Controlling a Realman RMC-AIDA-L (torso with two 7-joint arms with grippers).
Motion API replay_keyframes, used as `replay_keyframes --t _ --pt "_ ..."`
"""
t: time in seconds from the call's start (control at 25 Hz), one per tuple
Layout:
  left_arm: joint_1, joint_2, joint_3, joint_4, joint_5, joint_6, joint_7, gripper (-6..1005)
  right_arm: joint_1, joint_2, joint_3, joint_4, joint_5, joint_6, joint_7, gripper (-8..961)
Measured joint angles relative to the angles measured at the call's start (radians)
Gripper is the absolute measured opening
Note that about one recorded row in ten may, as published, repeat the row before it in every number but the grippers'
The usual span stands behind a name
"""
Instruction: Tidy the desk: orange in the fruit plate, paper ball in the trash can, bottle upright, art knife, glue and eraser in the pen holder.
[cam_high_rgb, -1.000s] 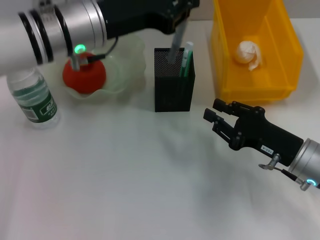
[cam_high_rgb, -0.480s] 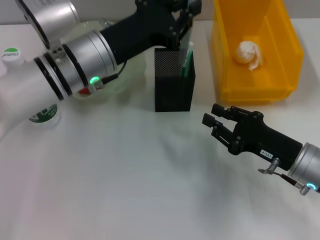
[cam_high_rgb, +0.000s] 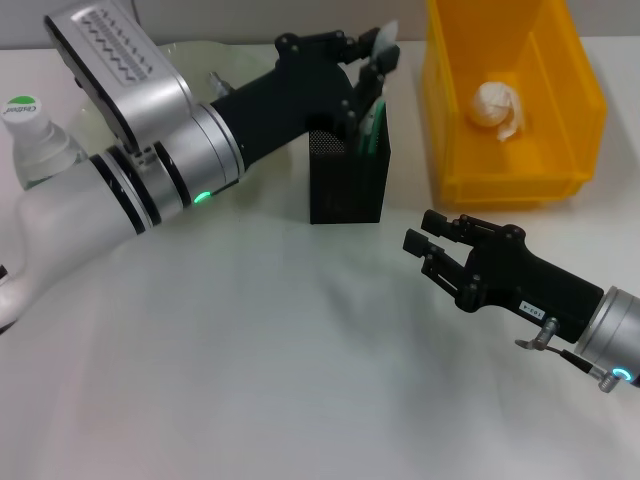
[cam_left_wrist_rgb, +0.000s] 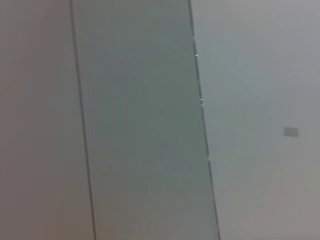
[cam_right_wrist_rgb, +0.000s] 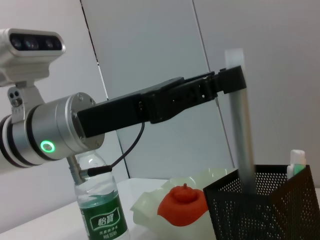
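Item: black wire-mesh pen holder (cam_high_rgb: 348, 183), square, upright at mid-desk, just beside the yellow plastic bin serving as trash can (cam_high_rgb: 512, 100). It already contains a green-and-white glue stick (cam_high_rgb: 374, 118) leaning in one corner.

Item: left gripper (cam_high_rgb: 368, 62), black, reached across over the holder's mouth. Its fingers pinch the top of a slim grey art knife (cam_right_wrist_rgb: 239, 112), which stands nearly upright with its lower end inside the mesh (the right wrist view shows this best). The left wrist view gives only blank wall.

Item: right gripper (cam_high_rgb: 432, 243), black, hovering over bare desk nearer the robot than the holder, fingers spread apart and holding nothing.

Item: crumpled white paper ball (cam_high_rgb: 498, 106), lying in the bin. Item: orange-red fruit (cam_right_wrist_rgb: 183, 198), in the pale translucent wavy-edged fruit plate (cam_right_wrist_rgb: 151, 204). Item: clear plastic bottle with green label (cam_right_wrist_rgb: 99, 212), standing upright near the plate.

Step in hand, as judged: depositing the knife. The next move calls for letting go so it drops fully in, then lifting straight up, clear of the glue stick. No eraser is visible anywhere.
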Motion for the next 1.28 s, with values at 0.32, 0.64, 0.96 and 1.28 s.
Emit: replay_keyframes --t 0.32,0.64,0.96,1.28 --pt "0.008 0.0 0.019 -0.002 -0.003 0.024 0.028 296 0.003 0.0 -0.002 0.0 -0.001 -0.001 0.0 362" --pt "0.014 0.0 0.021 0.004 -0.005 0.028 -0.023 593 0.001 0.0 -0.002 0.0 -0.001 -0.02 -0.001 368" --pt "0.061 0.011 -0.003 0.009 -0.005 0.174 -0.067 807 0.0 0.0 -0.003 -0.011 -0.012 -0.04 -0.023 375" --pt "0.214 0.064 -0.139 0.008 0.165 0.593 -0.126 808 0.0 -0.004 -0.003 -0.056 -0.058 -0.11 -0.035 381"
